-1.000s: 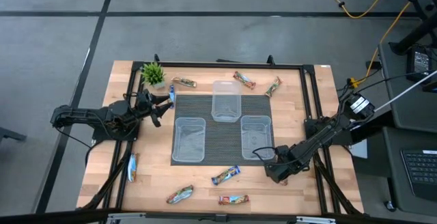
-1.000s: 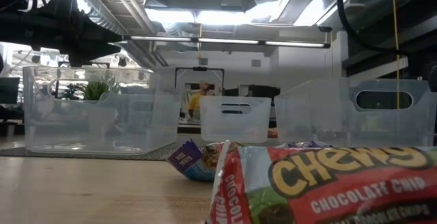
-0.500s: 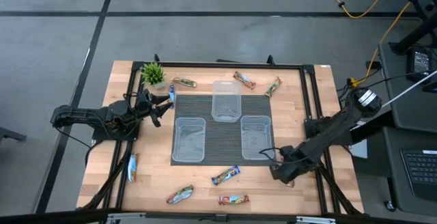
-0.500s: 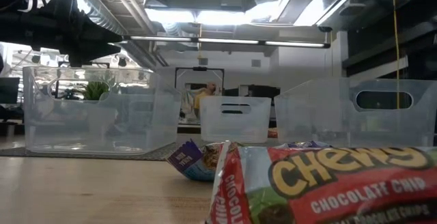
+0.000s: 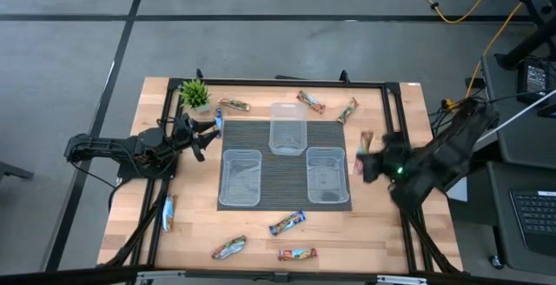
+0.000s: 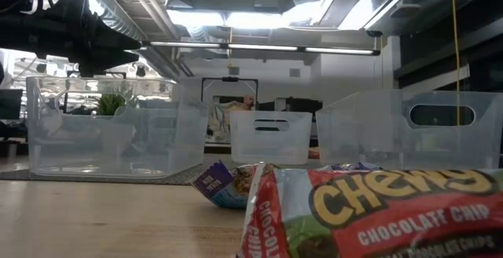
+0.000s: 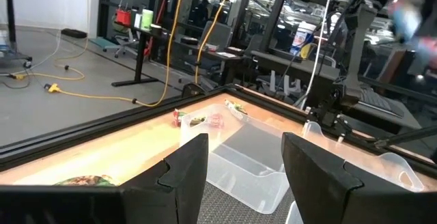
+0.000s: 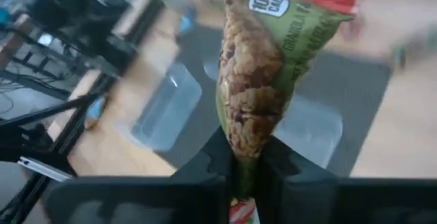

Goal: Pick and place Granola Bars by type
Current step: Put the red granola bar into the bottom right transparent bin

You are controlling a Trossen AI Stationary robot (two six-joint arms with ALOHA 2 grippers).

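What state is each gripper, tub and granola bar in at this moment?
right gripper: shut on a red-and-green granola bar, lifted beside the right tub.
left gripper: open, empty, near the potted plant.
left tub: upright, empty.
back tub: upright, empty.
right tub: upright, empty.
blue bar: flat on the table, untouched.

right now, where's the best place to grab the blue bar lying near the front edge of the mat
Probably across the middle of the blue bar, from straight above. It lies flat and alone on the bare wood, angled to the table edge, so the fingers should turn to span its narrow width.
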